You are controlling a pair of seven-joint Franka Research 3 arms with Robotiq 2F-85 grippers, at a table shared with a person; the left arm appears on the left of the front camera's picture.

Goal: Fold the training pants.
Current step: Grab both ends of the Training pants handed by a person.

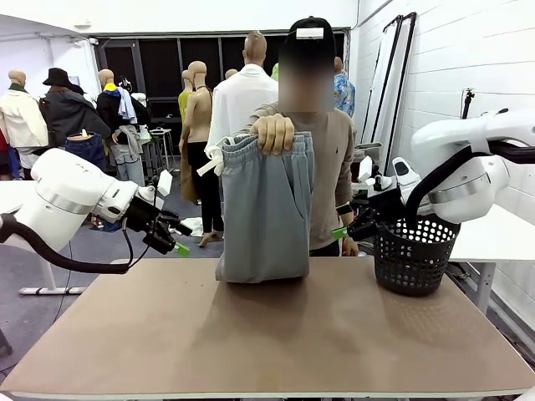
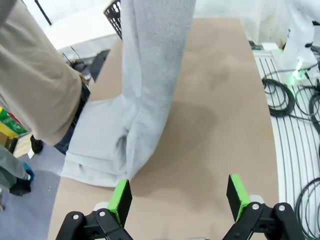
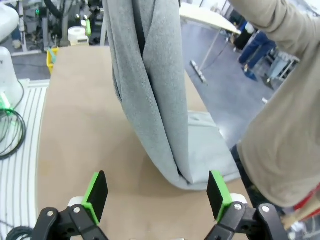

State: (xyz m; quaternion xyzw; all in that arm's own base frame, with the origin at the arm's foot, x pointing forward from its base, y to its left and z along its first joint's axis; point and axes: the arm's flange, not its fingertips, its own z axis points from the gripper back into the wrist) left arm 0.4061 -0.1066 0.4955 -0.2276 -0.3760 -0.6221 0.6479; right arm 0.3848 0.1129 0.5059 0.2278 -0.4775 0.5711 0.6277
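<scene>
My left fingers (image 2: 120, 200) and right fingers (image 3: 96, 195) are wide open and empty, the training pants (image 1: 266, 209) hang mid-frame from a person's hand (image 1: 273, 134), ends on the bench (image 1: 292, 334), so folding looks barely begun.

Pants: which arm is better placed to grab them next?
Right, probably: the pants meet the table straight ahead of the right gripper, jaws open; for the left gripper they lie off to one side.
</scene>
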